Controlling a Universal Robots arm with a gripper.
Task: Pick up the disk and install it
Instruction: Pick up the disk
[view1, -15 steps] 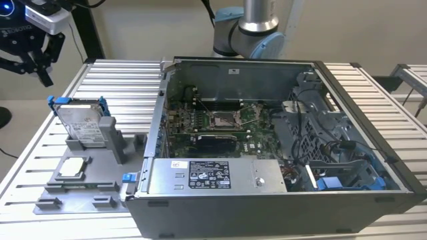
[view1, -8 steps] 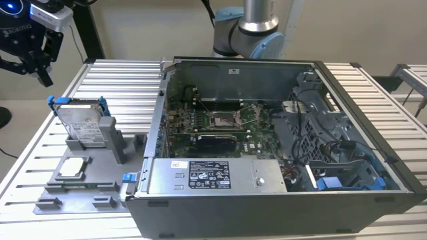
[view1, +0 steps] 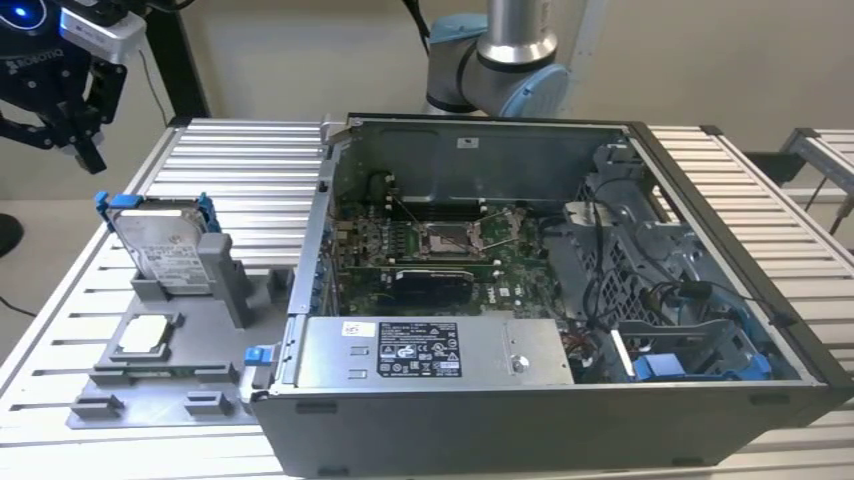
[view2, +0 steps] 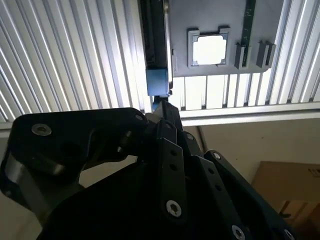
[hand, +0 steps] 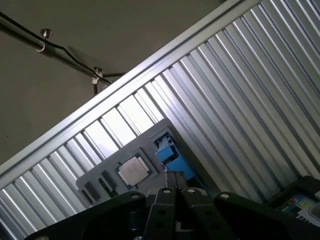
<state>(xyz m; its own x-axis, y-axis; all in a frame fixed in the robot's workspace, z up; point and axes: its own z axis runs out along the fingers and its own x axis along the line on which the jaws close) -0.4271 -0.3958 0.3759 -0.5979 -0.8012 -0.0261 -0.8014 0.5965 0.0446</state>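
Quick read on where things stand: the gripper (view1: 91, 155) is up in the air at the left edge of the slatted table (view1: 240, 150), well clear of everything. In both wrist views the fingers (hand: 175, 181) look pinched close together with nothing between them, so it's narrow and empty.

The disk (view1: 167, 245) hasn't been picked. It's parked on edge in the grey holder (view1: 200, 350) on the table, just outside the open computer case (view1: 534, 260), with the blue bracket (view1: 203, 212) hugging its top end. Its long axis runs pretty much straight up, leaning back a touch.

The bit that matters, I reckon: in the exterior view the disk sits at about 5 o'clock from the gripper, below it and slightly toward the case, with a clear gap between the two. In the second wrist view the disk (view2: 157, 82) shows as a thin edge right off the fingertips, so the approach line looks roughly lined up with its narrow top edge. The little square chip (view1: 144, 335) lies flat in the same holder, around 6 o'clock from the disk.
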